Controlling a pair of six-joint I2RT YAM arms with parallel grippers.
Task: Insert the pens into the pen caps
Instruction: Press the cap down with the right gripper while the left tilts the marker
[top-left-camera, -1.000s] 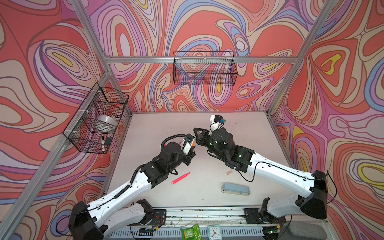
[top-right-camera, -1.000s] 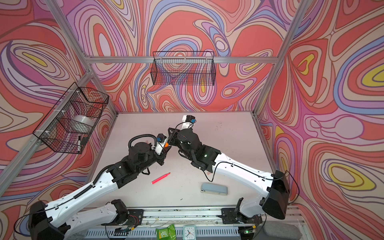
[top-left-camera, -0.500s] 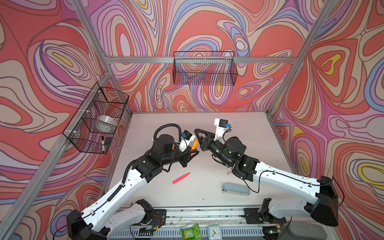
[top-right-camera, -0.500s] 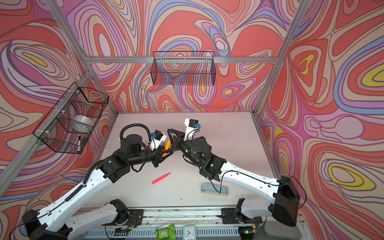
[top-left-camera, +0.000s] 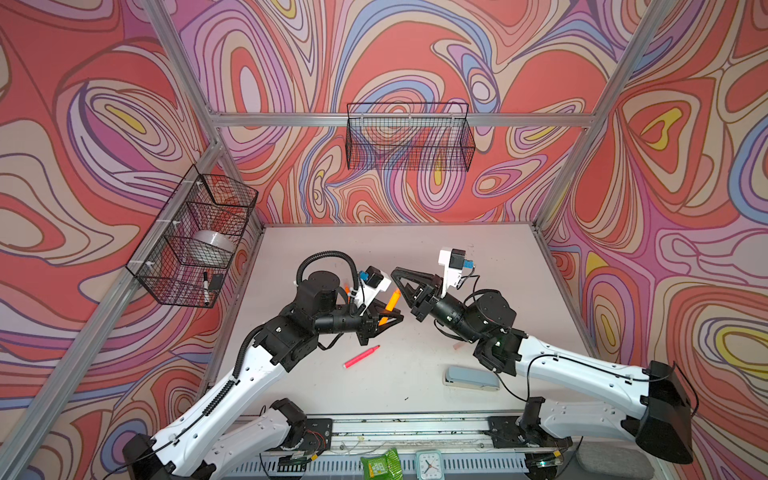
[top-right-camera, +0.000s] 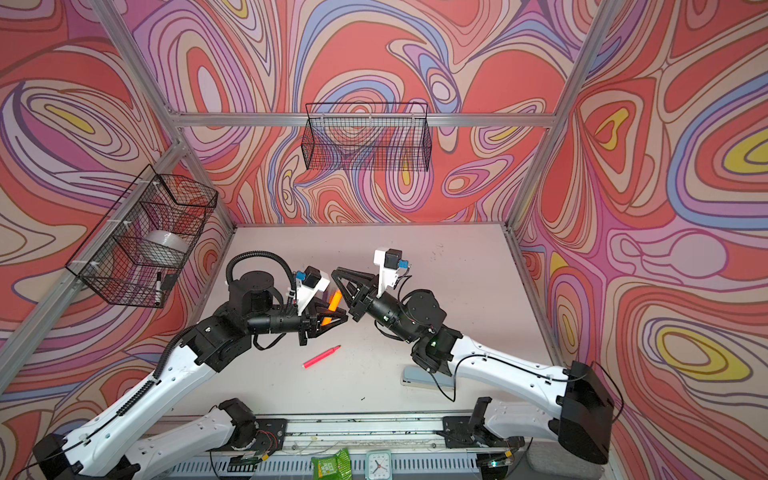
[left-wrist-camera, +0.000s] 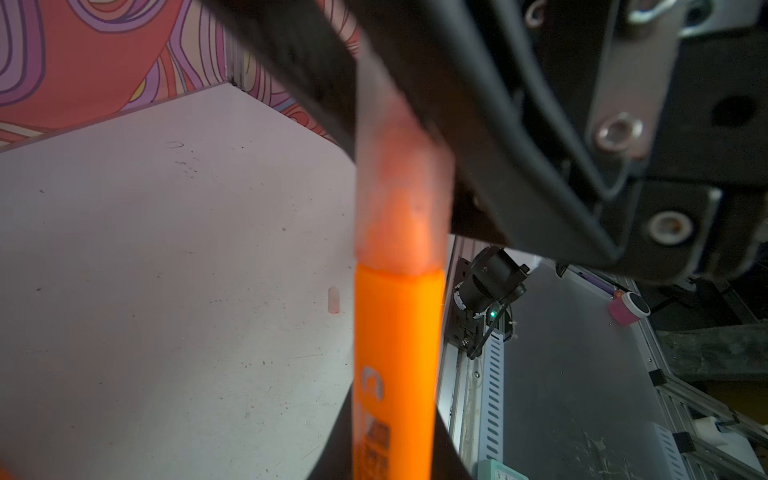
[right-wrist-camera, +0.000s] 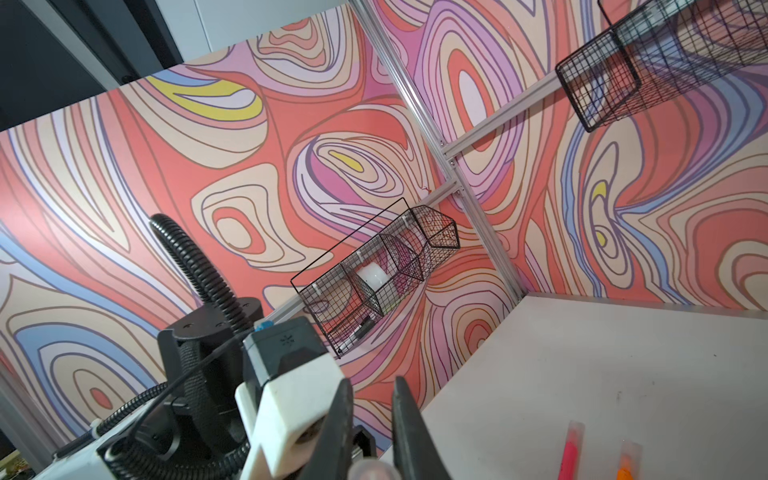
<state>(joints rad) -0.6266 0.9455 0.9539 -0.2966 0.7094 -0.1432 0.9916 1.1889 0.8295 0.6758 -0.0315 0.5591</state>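
Two black tools meet above the white tabletop: we see the left tool clenched on a slim orange felt-tip pen, held tilted, while the right tool pinches a short translucent pale-pink plastic pen cap seated over the pen's tip. A neon pink felt-tip pen lies uncapped on the tabletop near the left tool; a second loose translucent cap rests near a grey-blue stapler.
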